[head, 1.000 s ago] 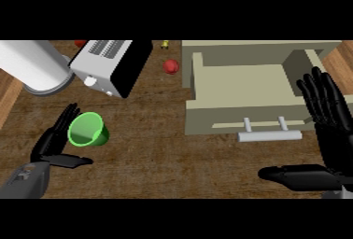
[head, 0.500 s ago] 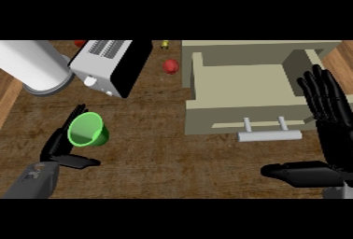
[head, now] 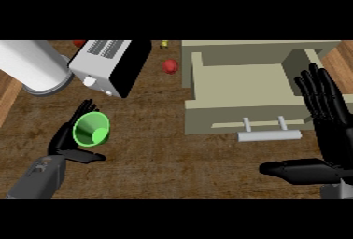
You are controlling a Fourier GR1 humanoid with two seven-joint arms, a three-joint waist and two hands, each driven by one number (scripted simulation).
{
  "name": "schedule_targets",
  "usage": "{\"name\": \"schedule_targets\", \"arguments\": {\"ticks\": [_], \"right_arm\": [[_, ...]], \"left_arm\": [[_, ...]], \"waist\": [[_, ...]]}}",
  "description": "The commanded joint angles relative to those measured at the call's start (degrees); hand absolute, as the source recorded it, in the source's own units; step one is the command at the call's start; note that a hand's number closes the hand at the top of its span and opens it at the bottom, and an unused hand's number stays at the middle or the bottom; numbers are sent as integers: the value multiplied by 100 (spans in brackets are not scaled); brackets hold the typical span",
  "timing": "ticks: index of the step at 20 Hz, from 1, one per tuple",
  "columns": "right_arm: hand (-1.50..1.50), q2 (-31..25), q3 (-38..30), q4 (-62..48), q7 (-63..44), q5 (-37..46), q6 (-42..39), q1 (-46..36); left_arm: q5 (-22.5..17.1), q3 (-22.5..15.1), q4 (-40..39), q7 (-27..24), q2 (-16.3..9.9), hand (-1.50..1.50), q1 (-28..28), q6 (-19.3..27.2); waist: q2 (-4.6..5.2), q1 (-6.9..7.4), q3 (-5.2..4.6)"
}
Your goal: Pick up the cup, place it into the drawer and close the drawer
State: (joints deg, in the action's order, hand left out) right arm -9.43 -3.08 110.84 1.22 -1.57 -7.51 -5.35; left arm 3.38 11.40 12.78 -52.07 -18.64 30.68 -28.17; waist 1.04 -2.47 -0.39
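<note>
The green cup stands on the wooden counter at the left, its mouth facing up towards me. My left hand is open and cradles it from the left: straight fingers run along its far-left side and the thumb lies just below it. Whether the hand touches the cup is unclear. The beige drawer is pulled open at the upper right, with a pale bar handle on its front. My right hand rests open at the right edge, fingers up, beside the drawer's right wall.
A white toaster with a black side sits behind the cup. Left of it lies a large white cylinder. A small red object and a tiny yellow one sit between the toaster and the drawer.
My left hand has slid a little to the right, closer around the cup. The cup has tilted and shifted slightly right; the drawer and my right hand stay where they were.
</note>
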Motion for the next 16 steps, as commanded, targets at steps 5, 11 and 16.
{"name": "schedule_targets", "arguments": {"ticks": [5, 11, 16], "right_arm": [[-150, 35, -35, -171, 135, -64, -59, 78], [-150, -19, 22, -129, -2, -6, -90, 1], [-150, -166, -179, -197, 64, -44, -139, -57]], "left_arm": [[-120, -96, 105, -676, 225, 150, -84, -1564], [-417, -15, 149, -198, 441, 150, 204, -1999], [-372, -149, 518, -740, 598, 150, -94, -1789]], "waist": [[-14, 41, 5], [-32, 43, 9], [-9, 59, 4]]}}
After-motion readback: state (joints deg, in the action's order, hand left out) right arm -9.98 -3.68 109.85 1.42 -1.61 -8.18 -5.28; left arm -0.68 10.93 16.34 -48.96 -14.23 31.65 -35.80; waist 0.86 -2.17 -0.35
